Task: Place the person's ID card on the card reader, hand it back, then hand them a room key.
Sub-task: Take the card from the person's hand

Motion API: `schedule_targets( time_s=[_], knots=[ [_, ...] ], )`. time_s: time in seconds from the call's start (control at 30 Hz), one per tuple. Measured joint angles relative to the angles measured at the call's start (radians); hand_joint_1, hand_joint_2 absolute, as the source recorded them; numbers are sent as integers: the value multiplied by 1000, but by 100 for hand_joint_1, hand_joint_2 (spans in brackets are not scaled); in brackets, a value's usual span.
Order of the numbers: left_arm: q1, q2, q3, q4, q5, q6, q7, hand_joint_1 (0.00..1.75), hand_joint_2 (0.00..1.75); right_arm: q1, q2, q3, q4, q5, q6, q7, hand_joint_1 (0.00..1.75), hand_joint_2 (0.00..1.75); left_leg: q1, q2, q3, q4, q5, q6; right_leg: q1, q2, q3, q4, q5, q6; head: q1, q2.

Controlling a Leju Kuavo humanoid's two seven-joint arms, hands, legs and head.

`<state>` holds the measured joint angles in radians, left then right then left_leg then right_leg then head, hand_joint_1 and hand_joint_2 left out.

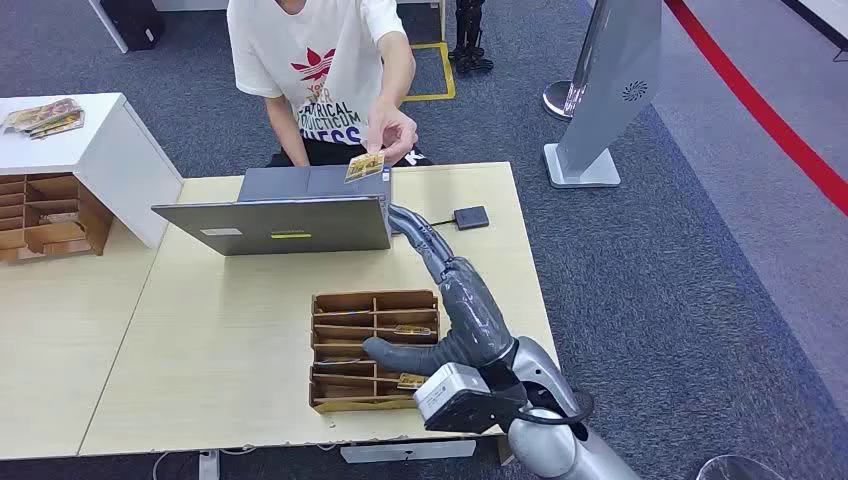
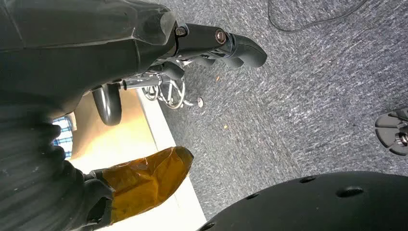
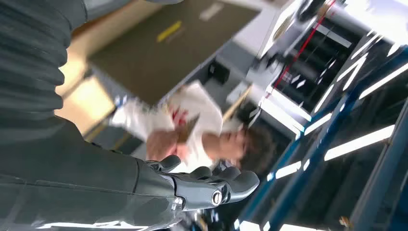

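We see our right arm as a silver shell with a white, barcode-labelled box at the wrist and a black cable at its 3 o'clock side. A grey ribbed cover sheathes the right hand, whose dark fingers carry a silver screw. The left hand shows black fingers, bright screws and amber tape.

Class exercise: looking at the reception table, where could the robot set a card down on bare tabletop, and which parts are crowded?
Free: the wide bare stretch of table between the laptop and the near edge, left of the cardboard organizer. Also the strip right of the card reader. Crowded: around the organizer, where the right robot hand reaches, and behind the laptop, where the person holds a card.
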<state>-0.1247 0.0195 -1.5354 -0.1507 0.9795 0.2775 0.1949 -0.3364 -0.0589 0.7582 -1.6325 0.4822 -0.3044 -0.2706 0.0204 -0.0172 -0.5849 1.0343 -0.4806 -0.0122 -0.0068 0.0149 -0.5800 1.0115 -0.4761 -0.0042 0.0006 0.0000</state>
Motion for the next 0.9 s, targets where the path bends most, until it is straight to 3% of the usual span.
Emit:
schedule_targets(
  time_s=[0.2, 0.33, 0.9],
  knots=[
    [-2, 0, 0, 0, -8, -8, 5, 0, 175, -53, 12, 29, 56, 327, -181, 89, 0, 175, 0, 0, 0, 0, 0, 0, 0, 0, 0, 0, 0, 0, 0, 0],
    [-6, 0, 0, 0, -29, -16, 14, 0, 175, -92, 27, 44, 129, 506, -240, 148, 0, 175, 0, 0, 0, 0, 0, 0, 0, 0, 0, 0, 0, 0, 0, 0],
    [-22, -4, 0, 0, -120, -41, 42, 0, 175, -271, 79, 55, 456, 866, -294, 296, 0, 175, 0, 0, 0, 0, 1, 0, 0, 0, 0, 0, 0, 0, 0, 0]
  ],
)
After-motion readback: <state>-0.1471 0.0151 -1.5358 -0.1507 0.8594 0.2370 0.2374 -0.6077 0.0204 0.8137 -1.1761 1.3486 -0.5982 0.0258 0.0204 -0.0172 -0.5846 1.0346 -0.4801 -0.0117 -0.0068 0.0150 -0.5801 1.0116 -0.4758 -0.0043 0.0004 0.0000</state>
